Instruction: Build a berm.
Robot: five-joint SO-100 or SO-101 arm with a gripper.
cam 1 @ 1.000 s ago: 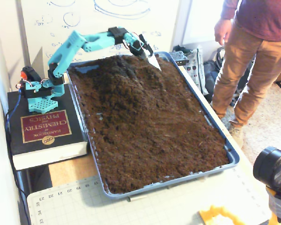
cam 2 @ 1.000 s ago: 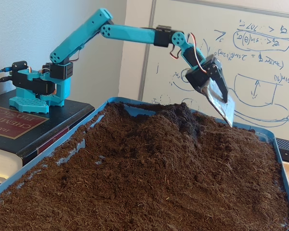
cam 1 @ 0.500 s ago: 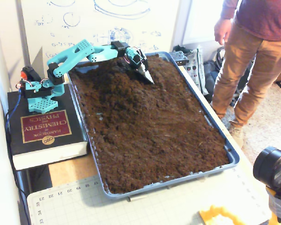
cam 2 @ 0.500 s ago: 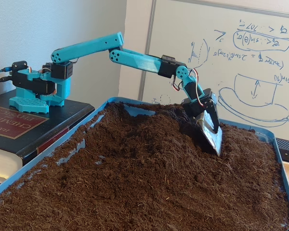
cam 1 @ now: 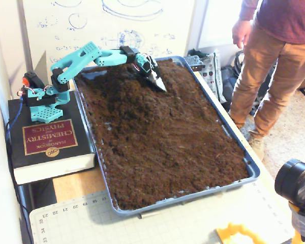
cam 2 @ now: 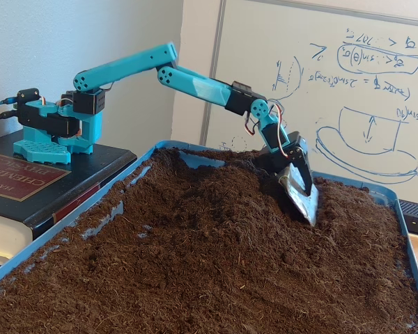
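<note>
The berm [cam 1: 123, 80] [cam 2: 216, 182] is a raised mound of dark brown soil at the far end of the blue tray [cam 1: 252, 172] [cam 2: 406, 233], higher than the flatter soil in front of it. My turquoise arm reaches over it from the left in both fixed views. The gripper [cam 1: 159, 83] [cam 2: 303, 202] carries a shiny metal blade, and its black jaw lies flat against the blade with no gap. The blade's tip is pushed into the soil on the mound's right slope in the low fixed view.
The arm's base stands on a thick black book [cam 1: 48, 140] [cam 2: 17, 177] left of the tray. A person [cam 1: 274, 61] stands at the right side. A camera [cam 1: 297, 185] and a cutting mat [cam 1: 142, 223] lie in front. A whiteboard [cam 2: 348, 83] stands behind.
The arm has dropped from above the mound and driven the blade down into the soil. Over the last half second it drew slightly back toward the mound.
</note>
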